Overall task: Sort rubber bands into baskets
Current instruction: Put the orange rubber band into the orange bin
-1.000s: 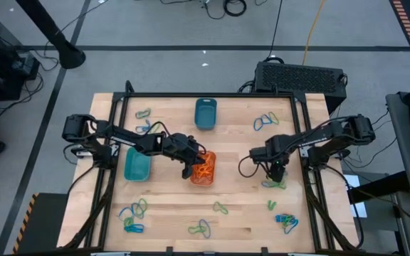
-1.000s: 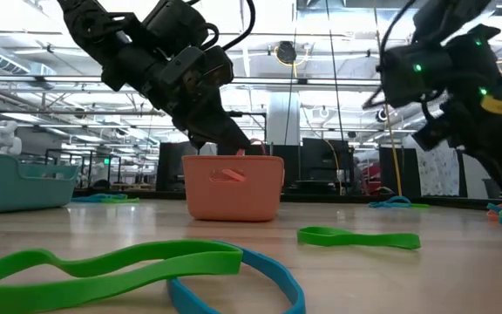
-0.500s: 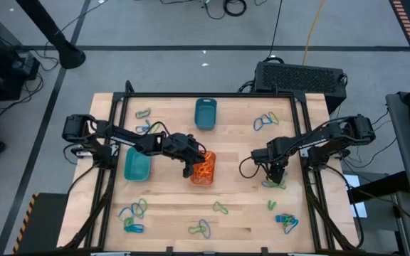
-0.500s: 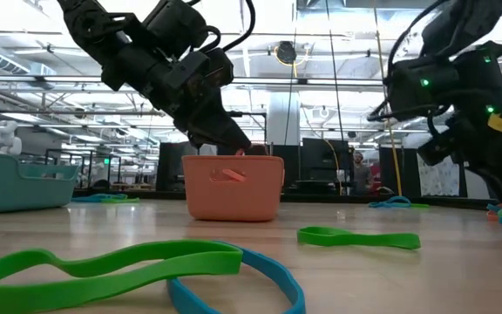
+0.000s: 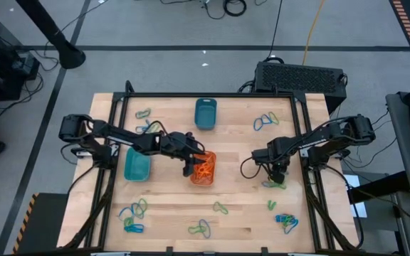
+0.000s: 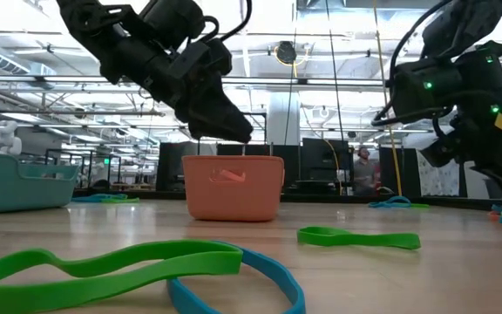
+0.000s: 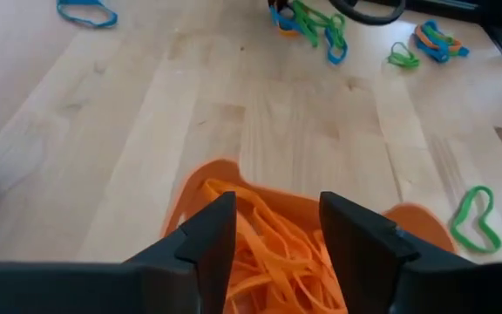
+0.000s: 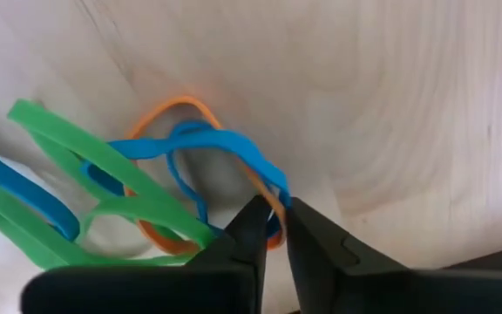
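1. Left claw about half open, empty, hanging just above the orange basket.
2. Orange basket sits mid-desk, stuffed with orange bands; the low view shows the claw clear of the rim.
3. Right claw narrowed almost shut, tips down on the desk, pinching the edge of a tangled clump of blue, orange and green bands, well right of the orange basket.
4. Which band is caught between the tips: blue and orange cross there, can't tell.
5. Turquoise basket just left of the orange basket, on the near side of the left arm.
6. Dark teal basket behind the orange basket, near the desk's far edge.
7. Loose bands all around the orange basket: far left, far right, near left, near centre, near right.
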